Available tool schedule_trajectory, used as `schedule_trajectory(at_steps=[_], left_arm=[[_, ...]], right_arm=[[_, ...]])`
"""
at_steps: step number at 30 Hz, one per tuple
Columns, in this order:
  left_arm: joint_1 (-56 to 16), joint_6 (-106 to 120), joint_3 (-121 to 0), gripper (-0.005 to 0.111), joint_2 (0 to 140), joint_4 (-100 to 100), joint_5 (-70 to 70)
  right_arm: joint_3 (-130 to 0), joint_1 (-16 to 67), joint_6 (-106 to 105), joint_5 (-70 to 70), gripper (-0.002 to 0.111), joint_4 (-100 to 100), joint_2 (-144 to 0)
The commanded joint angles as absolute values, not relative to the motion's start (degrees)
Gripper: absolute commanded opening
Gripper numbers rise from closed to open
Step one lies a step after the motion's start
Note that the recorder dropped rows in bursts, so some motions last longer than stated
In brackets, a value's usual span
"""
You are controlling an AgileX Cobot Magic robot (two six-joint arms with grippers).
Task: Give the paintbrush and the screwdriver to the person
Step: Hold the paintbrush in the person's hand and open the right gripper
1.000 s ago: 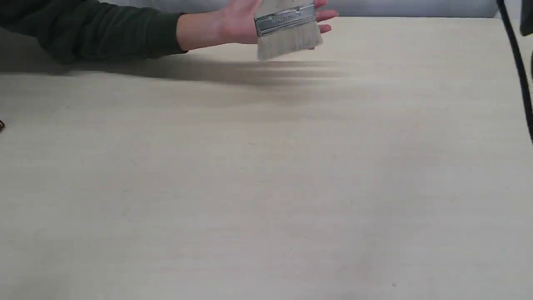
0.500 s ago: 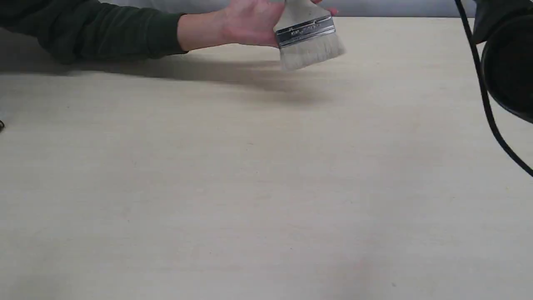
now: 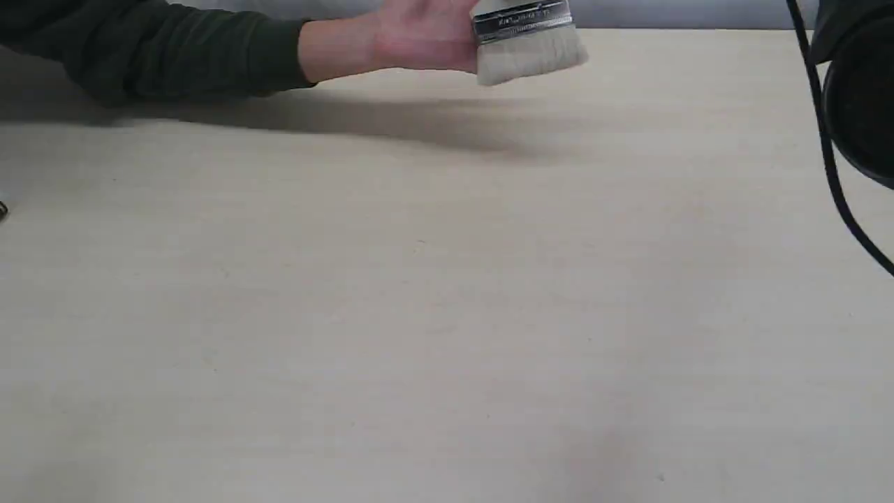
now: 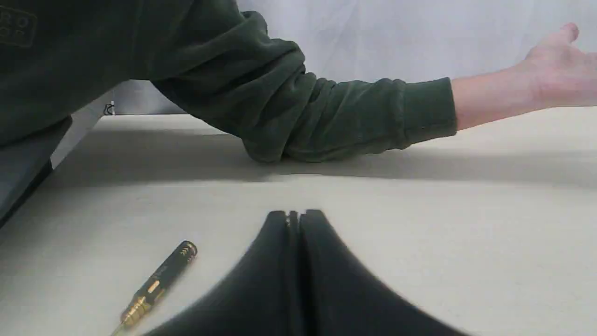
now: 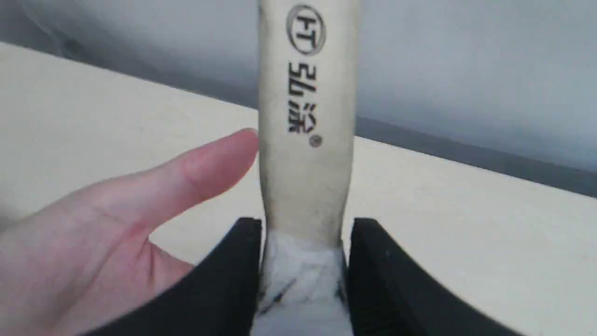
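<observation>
Paintbrush [image 3: 527,38] hangs bristles-down above the far edge of the table [image 3: 419,314], a little right of the middle. Its silver ferrule [image 3: 522,19] and off-white bristles [image 3: 531,59] are in plain sight, and the handle [image 5: 305,116] runs up out of the exterior view. Seen from the right wrist, the right gripper [image 5: 305,228] is pinching a whitish, wrapped-looking stretch of that pale wooden handle, which broadens away from the jaws. I'd judge the brush light, stiff in the wood and soft only at the bristles. The bare wood looks smooth enough to twist in a narrow pinch, since the wide head hangs below the grip. The handle is the place to take it, and plenty of it shows free beyond the jaws for whoever receives it.

The person's hand [image 3: 419,42] is open just left of the brush, with the dark green sleeve [image 3: 174,56] resting along the far left of the table. One fingertip [image 5: 233,149] sits right at the handle's edge, though I can't tell whether it touches.

The screwdriver [image 4: 158,284] lies flat on the table well below and to the left of the left gripper [image 4: 295,215], whose jaws are pressed together on nothing. It looks small, rigid, light and round enough to roll. The black handle between the gold rings seems the sensible place to grip, not the thin shaft.

A dark arm [image 3: 859,91] and its cable [image 3: 831,161] fill the right edge.
</observation>
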State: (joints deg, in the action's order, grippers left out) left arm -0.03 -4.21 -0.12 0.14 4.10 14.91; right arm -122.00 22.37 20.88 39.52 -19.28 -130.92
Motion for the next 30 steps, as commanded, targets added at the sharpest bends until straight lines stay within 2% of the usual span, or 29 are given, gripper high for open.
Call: schedule_trajectory(at_steps=[1,7,9,17,19,23,30], left_arm=[[-0.3,-4.32,0.0,0.0,0.0,3.88,14.38],[-0.3,-4.32,0.0,0.0,0.0,3.88,14.38],[-0.3,-4.32,0.0,0.0,0.0,3.88,14.38],[-0.3,-4.32,0.0,0.0,0.0,3.88,14.38],[-0.3,-4.32,0.0,0.0,0.0,3.88,14.38],[-0.3,-4.32,0.0,0.0,0.0,3.88,14.38],[-0.3,-4.32,0.0,0.0,0.0,4.02,14.18]], right_arm=[[-122.54,22.07,21.45,35.3,0.005,-19.99,-130.69],[-122.54,22.07,21.9,33.67,0.005,-19.99,-132.56],[-122.54,22.07,21.67,34.12,0.01,-20.14,-133.29],[-122.54,22.07,21.87,33.07,0.054,-19.77,-134.39],[-122.54,22.07,21.87,33.07,0.06,-19.77,-134.39],[-122.54,22.07,21.87,33.18,0.064,-18.85,-134.05],[-122.54,22.07,21.87,34.61,0.064,-15.25,-130.89]])
